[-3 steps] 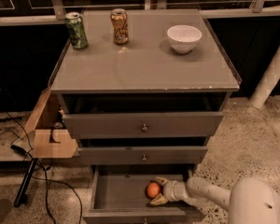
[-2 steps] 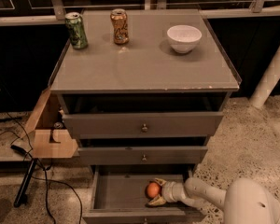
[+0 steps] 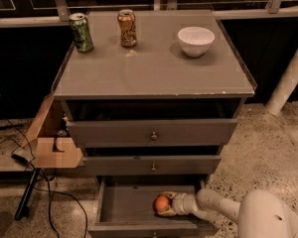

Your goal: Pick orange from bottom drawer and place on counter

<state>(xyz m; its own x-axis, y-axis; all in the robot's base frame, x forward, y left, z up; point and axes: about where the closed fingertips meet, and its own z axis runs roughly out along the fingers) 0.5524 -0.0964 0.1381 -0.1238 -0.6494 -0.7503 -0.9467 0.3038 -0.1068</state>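
The orange (image 3: 162,203) lies inside the open bottom drawer (image 3: 129,209), right of its middle. My gripper (image 3: 167,204) reaches in from the right, low in the drawer, with its fingers on either side of the orange. My pale arm (image 3: 223,209) runs off to the lower right. The grey counter (image 3: 154,66) tops the cabinet above.
On the counter stand a green can (image 3: 81,31), a copper-orange can (image 3: 126,28) and a white bowl (image 3: 195,40). A cardboard box (image 3: 52,135) sits left of the cabinet, with cables (image 3: 44,187) on the floor. A white post (image 3: 288,78) stands at the right.
The gripper has closed partway around the orange; the orange and drawer stay put.
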